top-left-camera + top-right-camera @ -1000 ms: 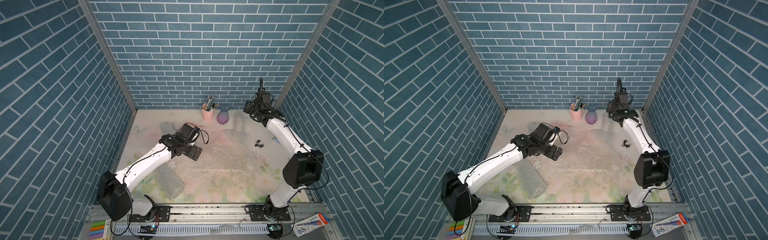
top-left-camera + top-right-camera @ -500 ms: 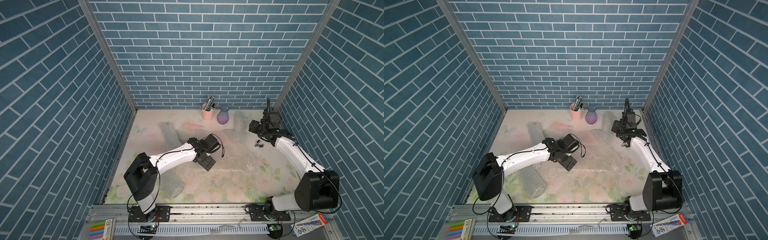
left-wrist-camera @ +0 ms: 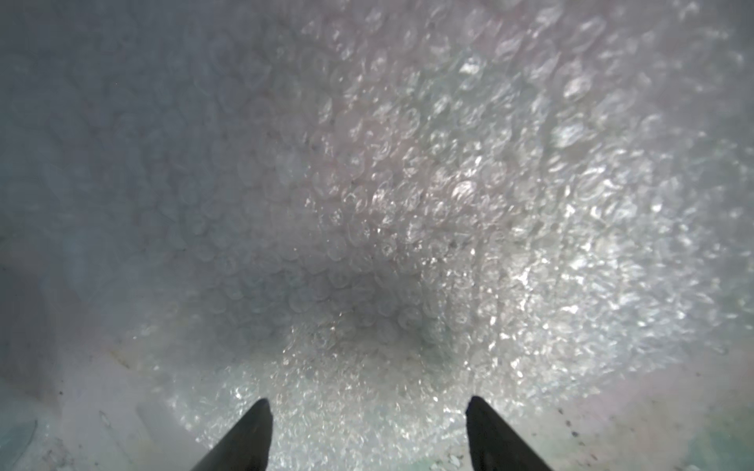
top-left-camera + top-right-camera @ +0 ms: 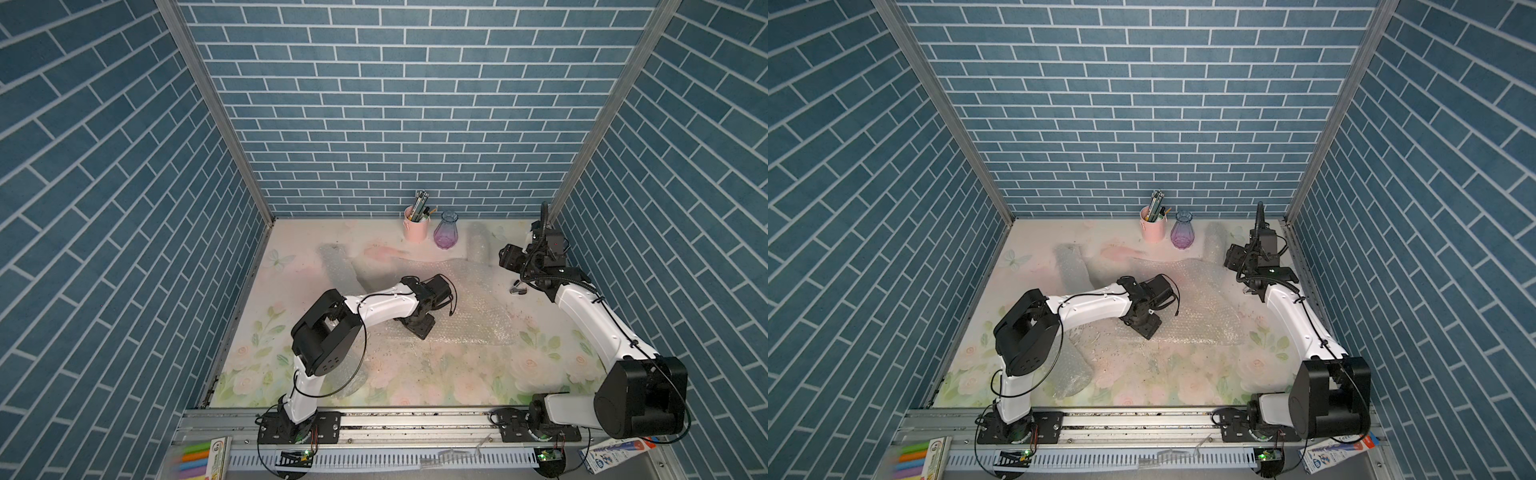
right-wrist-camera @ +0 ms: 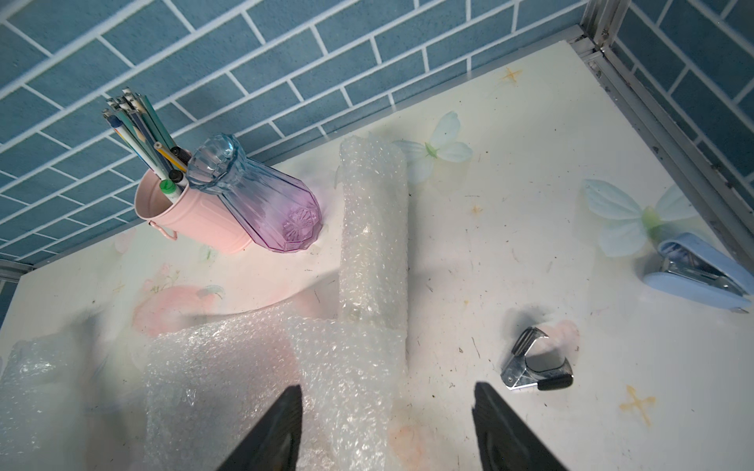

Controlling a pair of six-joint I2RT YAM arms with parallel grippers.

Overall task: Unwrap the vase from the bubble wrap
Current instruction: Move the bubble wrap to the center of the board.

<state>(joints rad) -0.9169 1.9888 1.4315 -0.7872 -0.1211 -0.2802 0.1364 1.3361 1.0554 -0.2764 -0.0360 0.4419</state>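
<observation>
Although the task speaks of unwrapping, the vase (image 4: 446, 233) already stands bare and upright at the back of the counter (image 4: 415, 374), just beside a pink cup of pencils (image 5: 191, 220). The bubble wrap (image 4: 478, 299) lies as one flat, crinkled sheet in the middle of the counter.

A rolled tube (image 5: 373, 228) of the same wrap lies just beside the vase, on the side of the right arm. Its long axis runs from the back wall toward the front, and its near end meets the back corner of the flat sheet. I cannot tell if anything is inside it.

The right hand (image 5: 387, 385) hangs above this corner with its jaws apart and nothing between them. From this hand the tube lies straight ahead, nearly in line with its fingers, so I judge it can close across the roll without turning. A staple remover (image 5: 534, 363) lies near its outer finger.

The left hand (image 3: 367, 401) is low over the front left part of the sheet, jaws apart, holding nothing that I can see. It is well apart from the tube, so the right arm is the nearer one.
</observation>
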